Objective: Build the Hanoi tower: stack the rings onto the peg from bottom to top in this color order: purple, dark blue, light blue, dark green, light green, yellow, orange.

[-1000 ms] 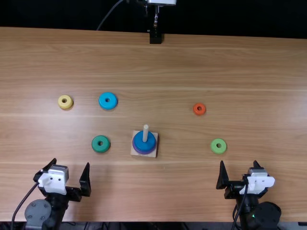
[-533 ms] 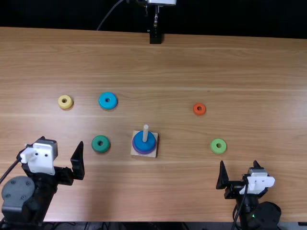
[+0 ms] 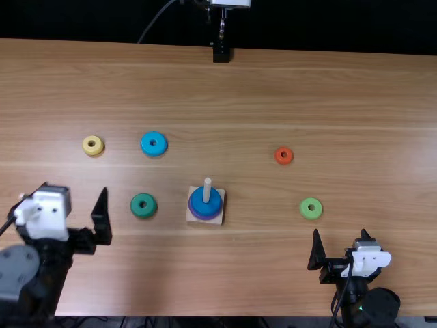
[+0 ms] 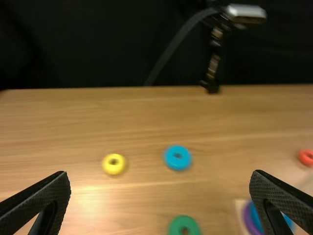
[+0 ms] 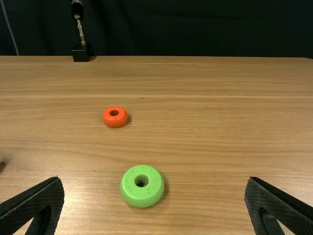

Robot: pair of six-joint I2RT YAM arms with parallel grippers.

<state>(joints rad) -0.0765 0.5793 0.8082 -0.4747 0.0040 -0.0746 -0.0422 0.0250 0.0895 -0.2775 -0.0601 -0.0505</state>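
My left gripper (image 3: 74, 198) stands open at the table's lower left, left of the dark green ring (image 3: 143, 205); in the left wrist view the gripper (image 4: 160, 183) is empty. My right gripper (image 3: 343, 236), also open and empty, is at the lower right, below the light green ring (image 3: 311, 208); the right wrist view shows the gripper (image 5: 152, 186) too. The wooden peg (image 3: 207, 184) holds a purple ring (image 3: 196, 214) with a dark blue ring (image 3: 205, 207) on top. Lying on the table are the light blue ring (image 3: 153, 143), yellow ring (image 3: 93, 145) and orange ring (image 3: 284, 156).
The peg's square base (image 3: 192, 219) sits near the middle of the wooden table (image 3: 232, 96). At the table's far edge stands a black mount (image 3: 221, 53) with a cable beside it.
My left gripper has moved up and to the left in the top view, staying open. The right arm, the rings and the peg have kept their places.
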